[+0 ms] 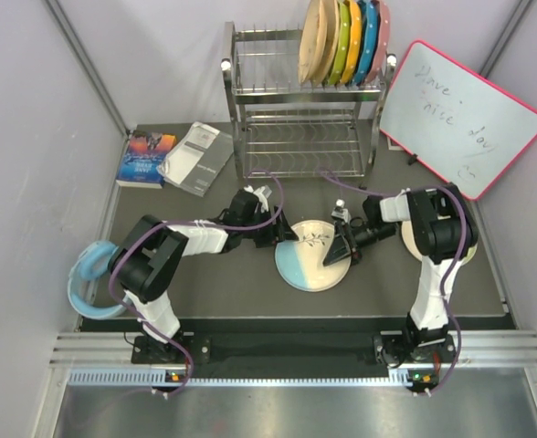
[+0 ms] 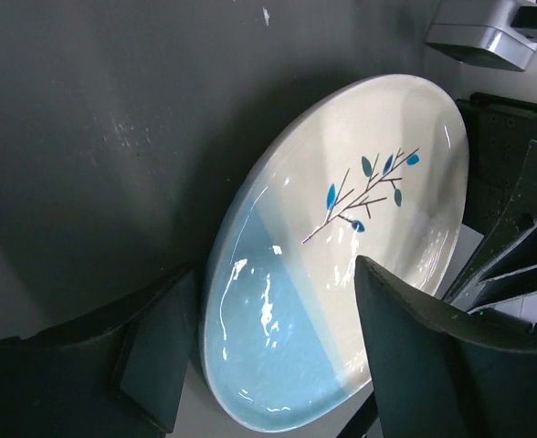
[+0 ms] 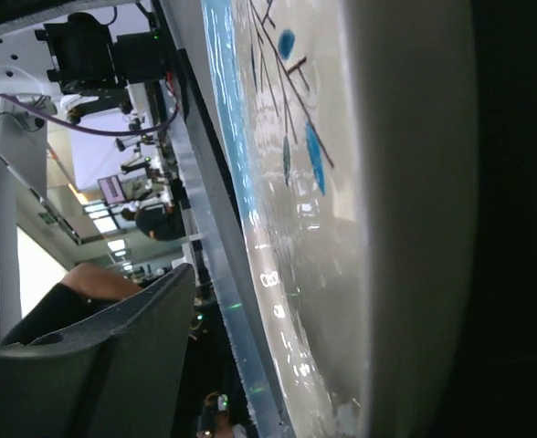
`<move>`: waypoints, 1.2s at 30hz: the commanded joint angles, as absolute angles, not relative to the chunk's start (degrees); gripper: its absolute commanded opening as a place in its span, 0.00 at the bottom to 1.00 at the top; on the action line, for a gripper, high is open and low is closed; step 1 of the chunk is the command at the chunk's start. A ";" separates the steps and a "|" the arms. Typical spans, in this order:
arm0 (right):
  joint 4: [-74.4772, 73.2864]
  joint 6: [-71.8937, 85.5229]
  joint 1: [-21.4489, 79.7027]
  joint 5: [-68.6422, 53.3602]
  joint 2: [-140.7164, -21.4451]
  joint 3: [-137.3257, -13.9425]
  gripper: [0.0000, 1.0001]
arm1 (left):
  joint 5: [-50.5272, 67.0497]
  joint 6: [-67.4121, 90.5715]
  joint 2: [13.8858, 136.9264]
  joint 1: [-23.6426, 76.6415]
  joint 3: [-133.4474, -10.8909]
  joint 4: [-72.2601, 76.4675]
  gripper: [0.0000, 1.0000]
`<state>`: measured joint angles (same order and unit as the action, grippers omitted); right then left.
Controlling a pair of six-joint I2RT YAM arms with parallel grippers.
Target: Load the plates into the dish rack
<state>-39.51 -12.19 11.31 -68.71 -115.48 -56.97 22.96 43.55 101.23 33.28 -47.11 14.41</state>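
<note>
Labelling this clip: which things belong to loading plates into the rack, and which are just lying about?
Job: half-blue plate; pale plate at the right; two cream plates and green, yellow, blue and pink plates already racked; dish rack.
Lying about: books; whiteboard; light blue round object.

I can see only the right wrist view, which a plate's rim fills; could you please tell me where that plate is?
Observer: The half-blue plate is in front of the dish rack, between the two arms.
Operator: Thank you. Where is the left gripper?
Observer: The left gripper is open, with a finger on either side of the plate's blue edge.
Operator: Is anything in the rack?
Observer: Two cream plates stand on edge in its top tier, beside four plain coloured plates.
</note>
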 commanded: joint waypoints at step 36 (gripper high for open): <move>-46.66 -6.51 13.44 -40.70 -68.82 -82.41 0.00 | 26.28 3.70 65.41 10.92 -53.09 -19.60 0.95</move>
<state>-39.81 -2.79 11.97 -42.00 -74.06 -67.11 23.38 16.75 76.49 16.86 -49.41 -13.65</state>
